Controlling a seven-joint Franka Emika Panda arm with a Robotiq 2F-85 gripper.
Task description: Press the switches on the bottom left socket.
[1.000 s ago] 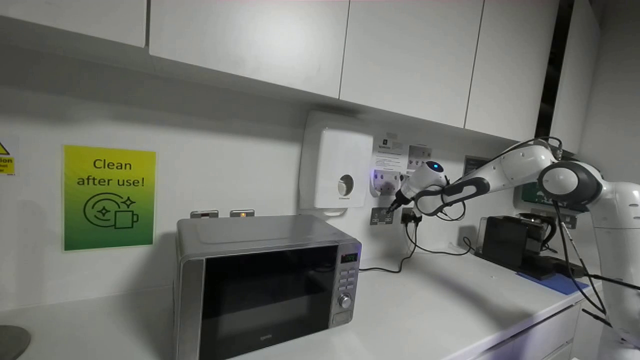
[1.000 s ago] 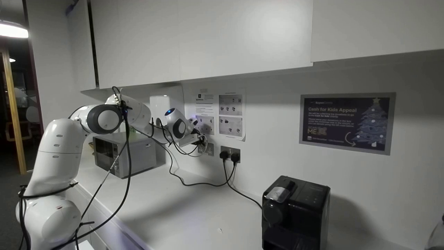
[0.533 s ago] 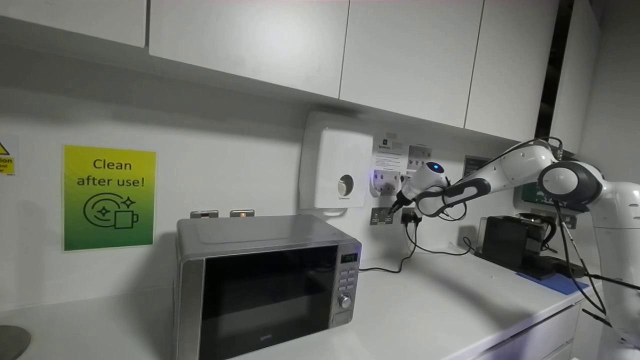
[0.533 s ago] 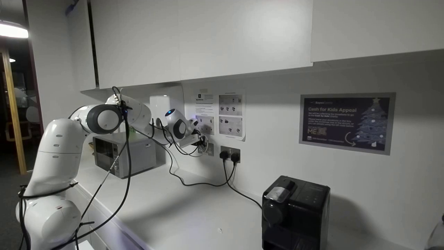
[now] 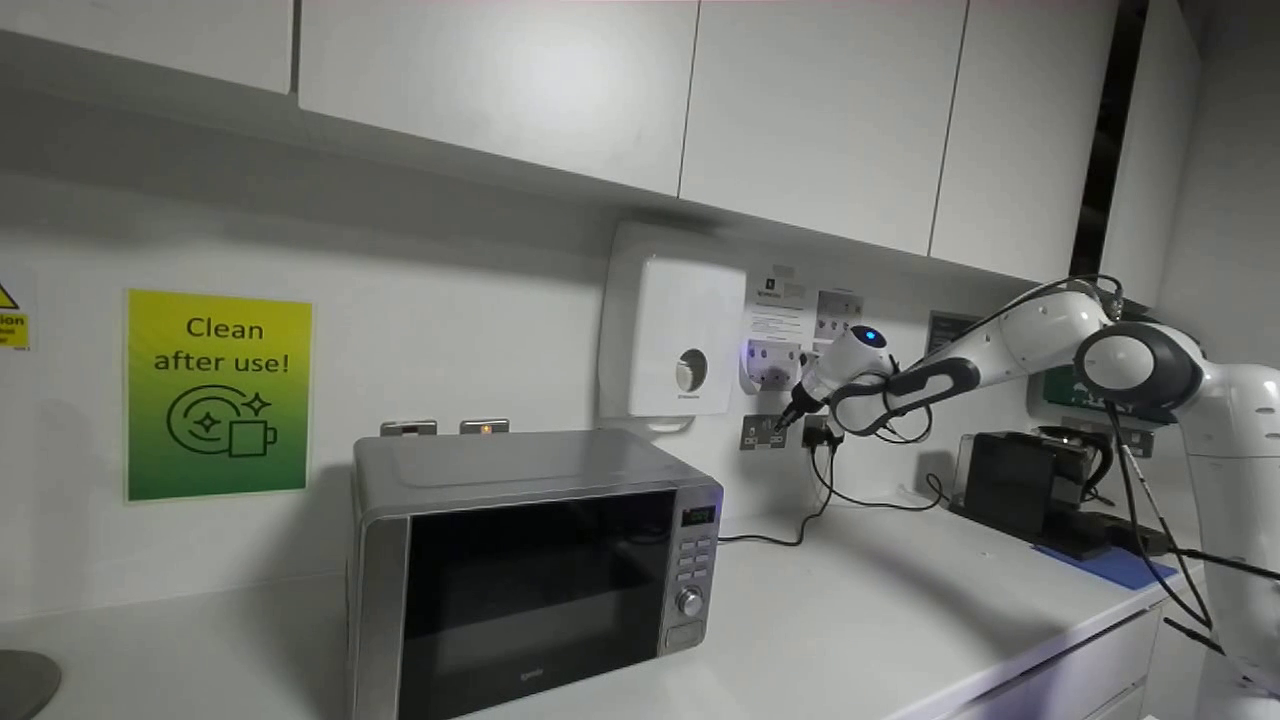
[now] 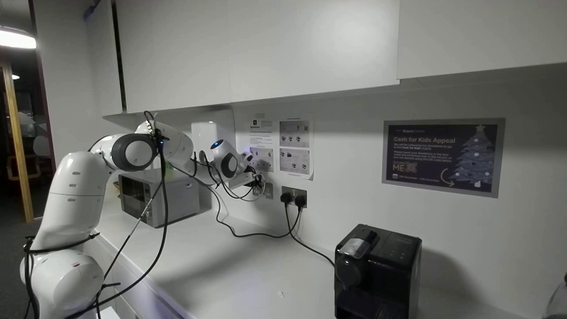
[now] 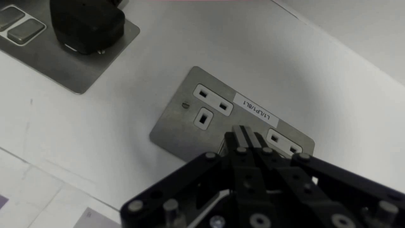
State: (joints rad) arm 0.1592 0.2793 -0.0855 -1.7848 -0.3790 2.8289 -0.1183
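Observation:
The socket is a grey metal double plate with white plug-hole inserts, low on the wall. It also shows in both exterior views. A thin pale edge of a switch surround shows beside the fingers; the switches themselves are hidden behind my gripper. The gripper is shut and empty, its pads side by side with a thin dark gap. Its tips lie over the middle of the plate, between the two plug-hole groups. In both exterior views it is close to the plate; I cannot tell whether it touches.
A similar metal socket with black plugs is beside it; it also shows in both exterior views. Cables run over the counter. A microwave, white wall dispenser, papers and coffee machine are around.
Over the last second the gripper tips have shifted very slightly down and to the right in an exterior view. The latest half second shows almost no motion. The gripper stays near the plate.

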